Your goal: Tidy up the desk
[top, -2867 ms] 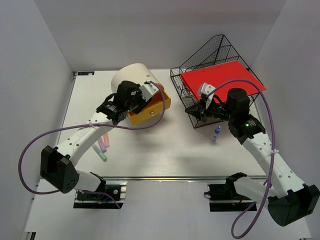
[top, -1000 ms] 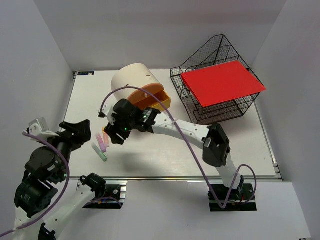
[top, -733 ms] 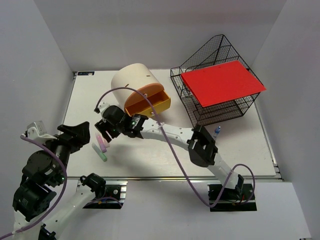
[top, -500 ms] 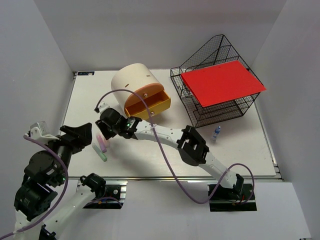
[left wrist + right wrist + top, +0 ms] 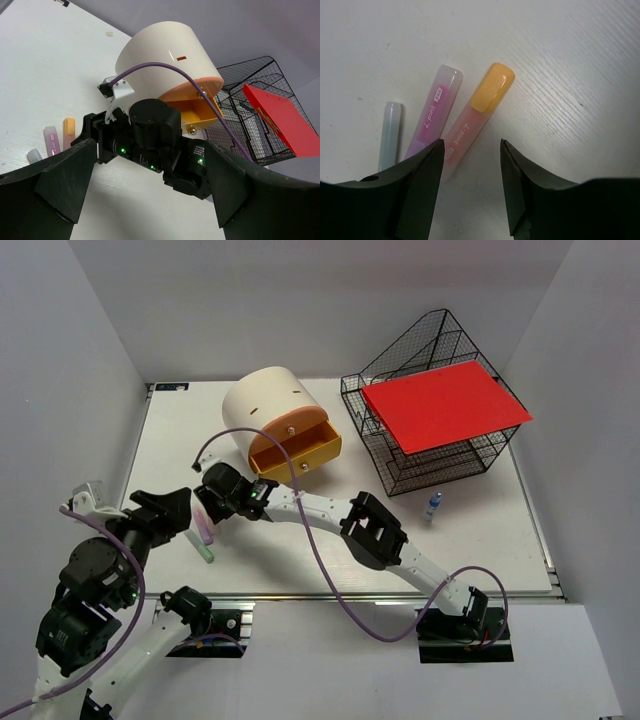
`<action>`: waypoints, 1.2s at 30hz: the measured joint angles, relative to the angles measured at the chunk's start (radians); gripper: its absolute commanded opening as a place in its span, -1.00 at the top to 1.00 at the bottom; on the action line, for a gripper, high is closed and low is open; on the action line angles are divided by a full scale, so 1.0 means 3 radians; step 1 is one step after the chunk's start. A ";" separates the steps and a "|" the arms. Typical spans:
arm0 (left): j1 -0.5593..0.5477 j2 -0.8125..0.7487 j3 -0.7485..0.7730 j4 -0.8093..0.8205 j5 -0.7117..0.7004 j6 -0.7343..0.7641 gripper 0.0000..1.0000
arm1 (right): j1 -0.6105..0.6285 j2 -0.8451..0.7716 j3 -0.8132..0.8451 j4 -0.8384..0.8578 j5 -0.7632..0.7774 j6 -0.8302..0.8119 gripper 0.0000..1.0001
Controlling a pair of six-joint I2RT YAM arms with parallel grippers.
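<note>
With the right claw (image 5: pixel 470 152) spread astride the orange-capped highlighter (image 5: pixel 481 106) near the bench's (image 5: pixel 570 75) left edge, closing may snag the pink highlighter (image 5: pixel 434 116) just beside it; the left claw (image 5: pixel 150 160) hangs spread wide.

We are looking down on the desk (image 5: pixel 185 440), a large, flat, white rectangular tabletop that is lying level, its long sides running from 9 to 3 o'clock. A silver rail (image 5: pixel 270 597) is running along its 6 o'clock edge, and plain white walls (image 5: pixel 330 300) are enclosing it at 9, 12 and 3 o'clock.
</note>
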 measured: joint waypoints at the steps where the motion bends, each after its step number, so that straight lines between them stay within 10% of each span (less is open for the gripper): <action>1: 0.0000 -0.0001 0.0000 0.0001 0.0000 0.0000 -0.96 | -0.0003 -0.0001 0.0005 0.0034 -0.0006 0.0001 -0.10; 36: 0.0000 -0.0090 -0.0080 0.0045 0.0095 -0.0034 -0.96 | 0.0103 0.0304 0.0080 0.0381 0.0360 -0.0008 -0.09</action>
